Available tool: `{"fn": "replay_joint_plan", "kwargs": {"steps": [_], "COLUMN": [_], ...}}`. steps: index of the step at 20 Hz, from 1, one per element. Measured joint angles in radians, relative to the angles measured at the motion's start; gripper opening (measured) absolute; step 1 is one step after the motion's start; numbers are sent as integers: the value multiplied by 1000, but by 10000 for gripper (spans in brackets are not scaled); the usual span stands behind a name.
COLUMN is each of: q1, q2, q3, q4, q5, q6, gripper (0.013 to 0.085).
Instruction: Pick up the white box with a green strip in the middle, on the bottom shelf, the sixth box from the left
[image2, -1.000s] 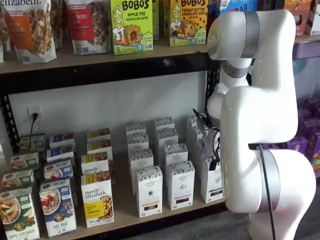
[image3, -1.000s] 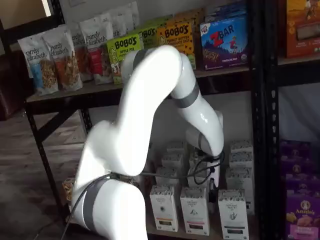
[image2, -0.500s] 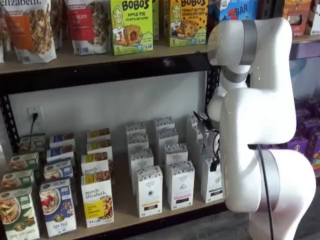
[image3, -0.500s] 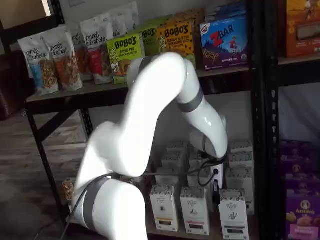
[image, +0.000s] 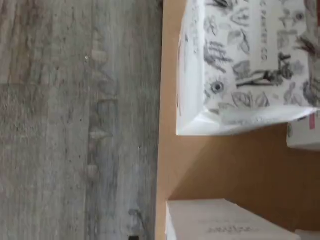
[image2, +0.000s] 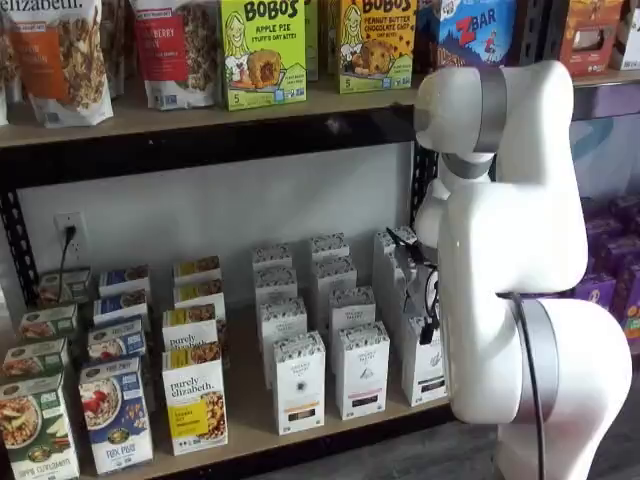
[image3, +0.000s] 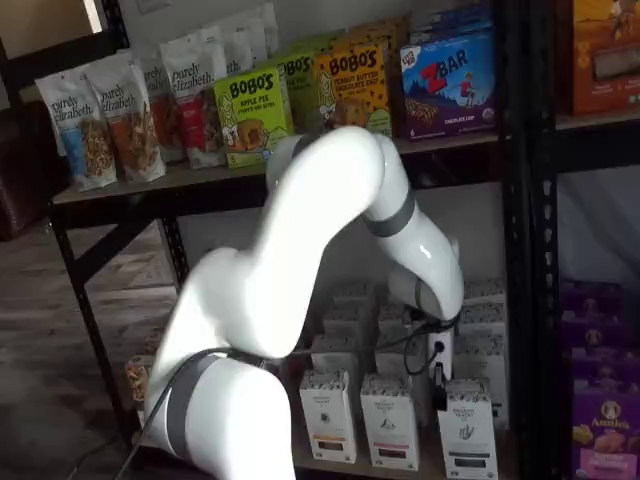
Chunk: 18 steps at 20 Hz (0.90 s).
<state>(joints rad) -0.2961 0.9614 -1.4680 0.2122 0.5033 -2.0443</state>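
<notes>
Three columns of white boxes with botanical drawings stand on the bottom shelf. The front box of the rightmost column shows in both shelf views (image2: 424, 366) (image3: 466, 432), partly behind my arm in one; its strip colour is too small to tell. My gripper (image3: 437, 376) hangs just left of that column, above the front boxes. In a shelf view only a dark tip and cable (image2: 428, 330) show. No gap between the fingers is visible. The wrist view shows the patterned top of one white box (image: 245, 65) at the shelf's front edge and a second box (image: 220, 222) beside it.
The wooden shelf board (image: 225, 165) ends at the grey plank floor (image: 75, 120). Cereal and granola boxes (image2: 195, 400) fill the shelf's left part. The upper shelf (image2: 200, 110) carries Bobo's boxes and bags. Purple boxes (image3: 605, 420) stand on the neighbouring rack. My white arm (image2: 520, 280) blocks the shelf's right end.
My arm has shifted to the right in one shelf view and slightly to the left in the other, and its upper joint has sunk a little. The gripper has edged right toward the rightmost column. No box has moved.
</notes>
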Motion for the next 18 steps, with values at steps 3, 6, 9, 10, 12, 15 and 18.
{"fn": "replay_joint_plan", "kwargs": {"steps": [3,6,9,10,12,15,18], "q1": [-6,-11,-15,-16,-18,-19,-20], "q2": [30,52,68,75,88,98,97], "q3": [-40,-60,-75,-87,-106,-114,-94], "q4": [-18,-97,-153,-196,-255,-293,-264], "q5": [13,5,12,30,67,89,50], "q6": [11,73,118,154,204,235,209], "gripper": [850,850,850,850,850,850,850]}}
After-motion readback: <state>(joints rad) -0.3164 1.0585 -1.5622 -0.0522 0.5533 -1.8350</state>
